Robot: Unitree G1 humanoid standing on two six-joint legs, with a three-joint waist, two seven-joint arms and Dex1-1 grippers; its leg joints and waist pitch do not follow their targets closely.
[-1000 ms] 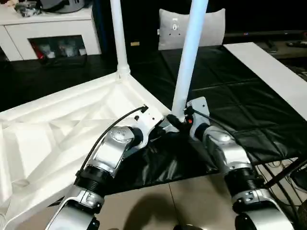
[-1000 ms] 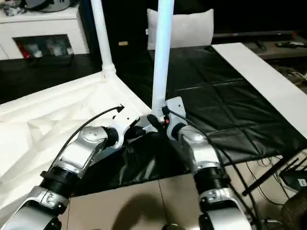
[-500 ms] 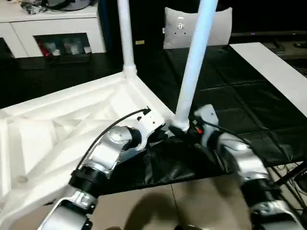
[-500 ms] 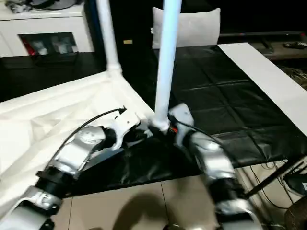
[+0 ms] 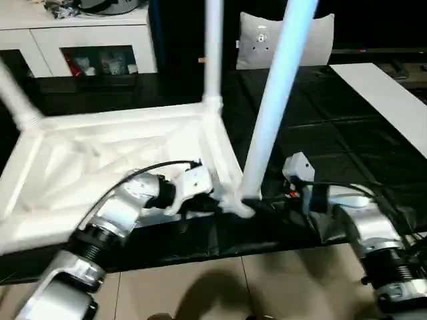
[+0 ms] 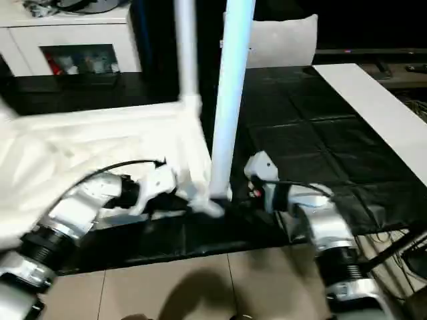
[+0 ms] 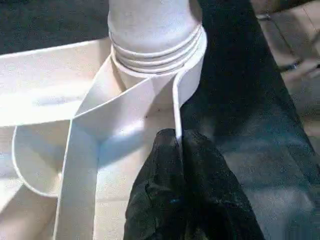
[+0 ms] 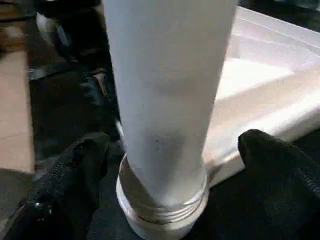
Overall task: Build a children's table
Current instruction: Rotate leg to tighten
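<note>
On the black mat, the upturned tabletop point(image 5: 100, 153) lay with its near corner pinched at the rim by the clenched left hand point(image 7: 177, 145); the near leg point(image 5: 270, 113) stood socketed there, right hand point(image 8: 165, 165) spread around it, released. Best: brace corner, re-grip low, press straight down.

No lettering, label, brand, number or sign can be read on anything in these views.
</note>
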